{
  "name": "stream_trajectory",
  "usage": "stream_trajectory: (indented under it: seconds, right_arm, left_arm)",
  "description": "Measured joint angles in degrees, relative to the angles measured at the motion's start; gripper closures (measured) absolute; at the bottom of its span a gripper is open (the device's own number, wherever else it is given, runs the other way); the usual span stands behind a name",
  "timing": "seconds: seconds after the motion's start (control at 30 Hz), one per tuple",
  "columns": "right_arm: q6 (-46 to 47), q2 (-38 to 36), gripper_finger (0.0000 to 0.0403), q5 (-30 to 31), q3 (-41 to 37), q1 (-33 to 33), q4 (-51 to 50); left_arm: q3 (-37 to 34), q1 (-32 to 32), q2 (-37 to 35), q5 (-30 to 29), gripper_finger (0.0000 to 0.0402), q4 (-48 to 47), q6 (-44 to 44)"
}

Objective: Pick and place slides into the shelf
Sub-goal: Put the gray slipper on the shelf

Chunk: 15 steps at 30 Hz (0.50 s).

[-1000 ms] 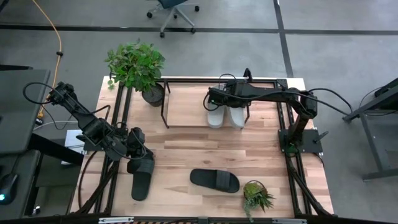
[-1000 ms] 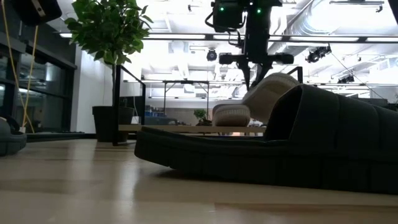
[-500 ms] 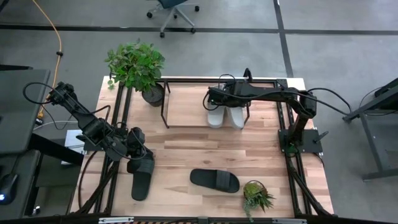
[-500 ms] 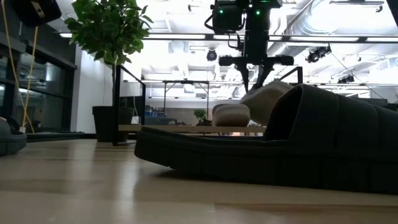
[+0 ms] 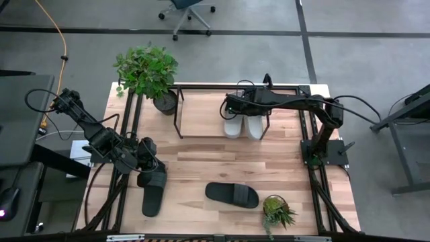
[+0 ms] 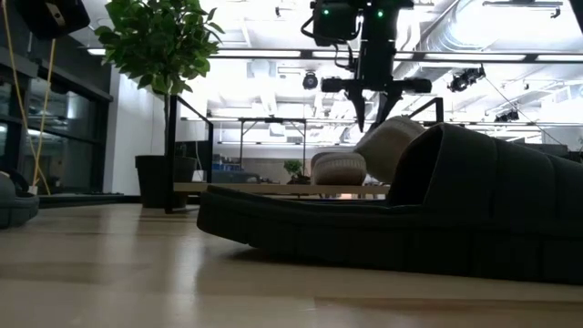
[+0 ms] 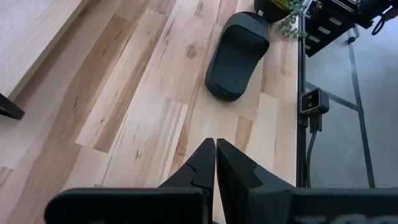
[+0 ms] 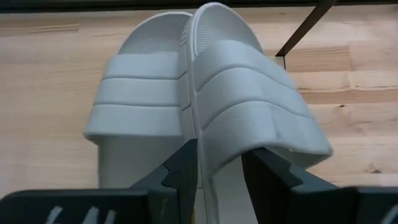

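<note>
At about nine o'clock on the worktop (image 5: 201, 158), the left arm reaches in from the left edge, elbow folded, its wrist high over the boards. The left gripper (image 5: 149, 163) has its jaws pressed together with nothing between them, as the left wrist view shows, the fingertips (image 7: 215, 148) meeting over bare wood. Just beside that gripper, toward seven o'clock, lies one black slide (image 5: 153, 191), lengthwise along the left side. A potted plant (image 5: 148, 72) stands at eleven o'clock, by the left end of the shelf (image 5: 201, 114).

Near six o'clock a second black slide (image 5: 232, 194) lies crosswise, flat on the boards and well apart from both arms; the left wrist view sees it ahead. In the low view it fills the foreground. A small plant (image 5: 277, 212) sits just to its right, at about five o'clock.

At twelve to one o'clock the two light grey slides (image 5: 243, 125) rest side by side on the shelf's wood base, touching each other. The right arm stretches level from its post at three o'clock across the shelf, wrist turned down. The right gripper (image 6: 373, 117) hangs above the pair with its jaws parted and holding nothing; in the right wrist view the fingers (image 8: 183, 168) stand either side of the inner edge of the tilted grey slide (image 8: 249, 106)
</note>
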Motion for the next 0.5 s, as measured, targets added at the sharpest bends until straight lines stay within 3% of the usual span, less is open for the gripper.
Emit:
stream_trajectory:
  seconds: [0.5]
  right_arm:
    - [-0.9, -0.3, 0.0289, -2.8, 0.0, 0.5, -0.9]
  left_arm:
    - [0.0, 0.0, 0.0, 0.0, 0.0396, 0.0, 0.0]
